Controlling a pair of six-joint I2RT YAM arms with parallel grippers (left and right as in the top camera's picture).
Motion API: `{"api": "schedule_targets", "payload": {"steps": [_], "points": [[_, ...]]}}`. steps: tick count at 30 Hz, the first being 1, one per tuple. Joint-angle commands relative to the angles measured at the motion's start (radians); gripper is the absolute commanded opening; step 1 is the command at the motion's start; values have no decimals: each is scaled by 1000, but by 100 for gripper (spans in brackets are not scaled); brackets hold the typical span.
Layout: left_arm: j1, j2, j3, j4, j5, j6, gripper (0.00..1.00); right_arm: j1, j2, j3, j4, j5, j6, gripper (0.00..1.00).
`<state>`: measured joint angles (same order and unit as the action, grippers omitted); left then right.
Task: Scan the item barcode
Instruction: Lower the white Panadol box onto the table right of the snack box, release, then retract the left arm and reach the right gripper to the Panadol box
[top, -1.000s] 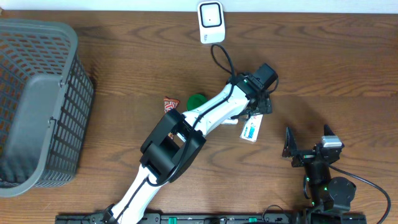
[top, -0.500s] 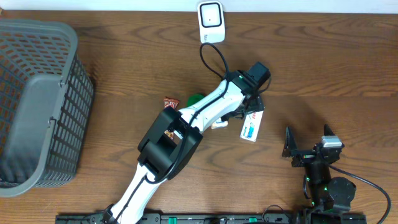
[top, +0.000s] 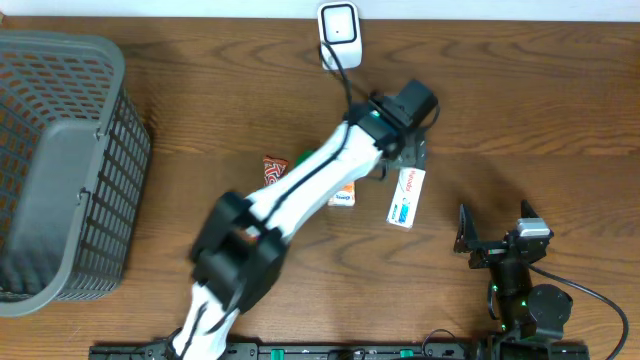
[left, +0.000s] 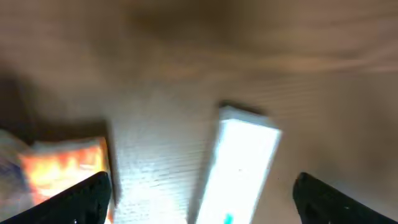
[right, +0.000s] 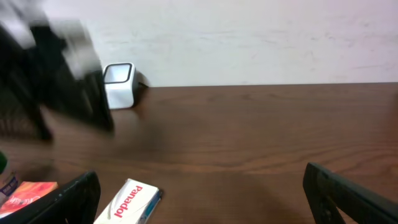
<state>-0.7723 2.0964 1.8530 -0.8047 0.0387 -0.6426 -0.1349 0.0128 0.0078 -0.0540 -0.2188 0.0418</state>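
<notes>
**Overhead:** The left gripper (top: 408, 158) is shown with jaws apart and nothing held. The white box (top: 405, 197), judged the item to scan, lies flat on the table (top: 520, 90) just beside the gripper, on the robot's side of it; contact cannot be told. The scanner (top: 338, 27) is well apart, at the far edge. Risk: an off-centre descent would shove the box instead of bracketing it. The right gripper (top: 466, 236) is parked near the box, jaws wide, empty.

**Left wrist:** The view is blurred. The 2 fingers (left: 87, 198) are spread, and the white box (left: 239, 168) is seen between them, angled and right of centre. The orange box (left: 65, 168) sits just beside the left finger. Risk: that finger could land on the orange box, or both boxes could be pinched together.

**Right wrist:** Jaws apart, nothing between them. The white box (right: 127, 200) lies flat, low and left, with the scanner (right: 118, 84) far behind it by the wall. No barcode is visible, so a wrong face could be presented and the scan missed.
</notes>
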Motion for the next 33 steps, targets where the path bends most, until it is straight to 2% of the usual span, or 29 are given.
{"api": "schedule_targets", "payload": {"steps": [1,3,6,11,14,16,18,20,22,24,26,30,33], "points": [[21,-179,4,54,-27,296,94,11,-3,-3,-2,5,10,99],[38,-251,4,108,-64,402,94,11,-3,-3,-2,5,10,99],[107,-380,4,240,-254,472,94,11,-3,-3,-2,5,10,99],[275,-509,6,387,-262,573,94,11,-3,-2,-2,21,5,99],[401,-572,7,395,-214,656,94,11,-3,-2,-2,12,6,99],[496,-604,7,348,-144,694,94,11,-3,-2,5,48,7,99],[617,-628,7,243,-29,694,94,11,-3,-2,98,-24,84,99],[697,-636,1,221,48,681,94,11,-2,0,189,-162,124,99],[763,-636,1,222,130,639,94,11,5,16,203,-209,242,99],[801,-632,1,222,219,630,94,11,29,49,129,-209,344,99],[824,-632,1,213,241,635,94,11,72,106,23,-209,373,99],[823,-637,-4,162,241,777,94,12,234,317,-197,-208,281,99],[816,-665,-34,146,241,803,94,12,400,515,-347,-168,225,99]]}}
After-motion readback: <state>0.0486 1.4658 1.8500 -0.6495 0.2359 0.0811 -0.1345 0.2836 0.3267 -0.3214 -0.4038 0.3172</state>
